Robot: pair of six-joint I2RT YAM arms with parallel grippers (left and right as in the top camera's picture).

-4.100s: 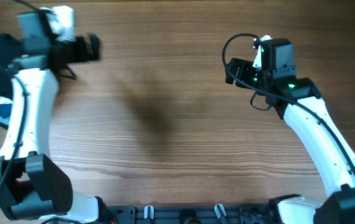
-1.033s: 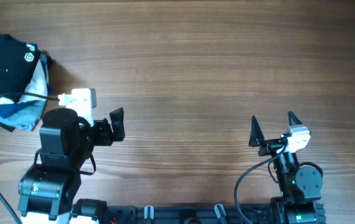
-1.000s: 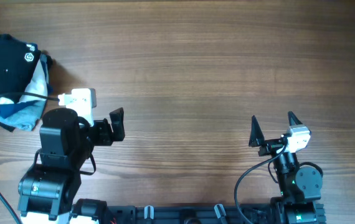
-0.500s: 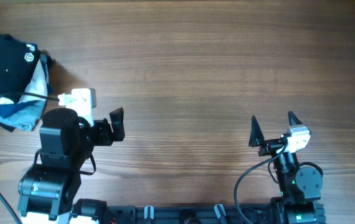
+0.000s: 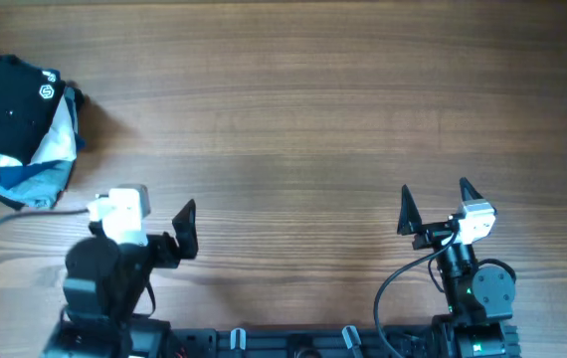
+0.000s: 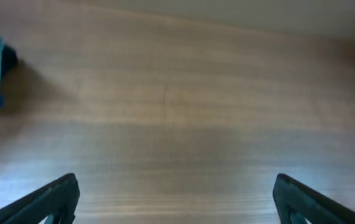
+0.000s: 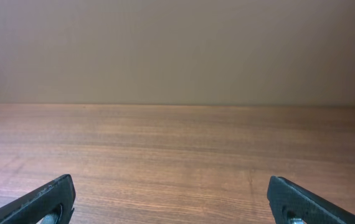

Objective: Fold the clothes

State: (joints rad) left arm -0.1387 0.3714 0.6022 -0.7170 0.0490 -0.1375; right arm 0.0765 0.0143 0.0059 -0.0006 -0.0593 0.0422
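Drawn back toward the near edge since half a second ago: left end effector [image 6: 176,202], spread fully open over bare tabletop [image 5: 303,119], gripping nothing. Unmoved at the near right: right end effector [image 5: 435,202], likewise spread wide and empty. Clothes [image 5: 0,89] bunched at the far left edge, atop white cloth [image 5: 57,137] and blue garments [image 5: 33,183], well apart from both.

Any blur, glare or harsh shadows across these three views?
Overhead: sharp except the motion-blurred left arm, evenly lit, no glare on the table; the black garment loses fold detail. Left wrist: soft throughout, grain smeared, jaws blurred. Right wrist: grain clearer, jaws out of focus, wall plain.
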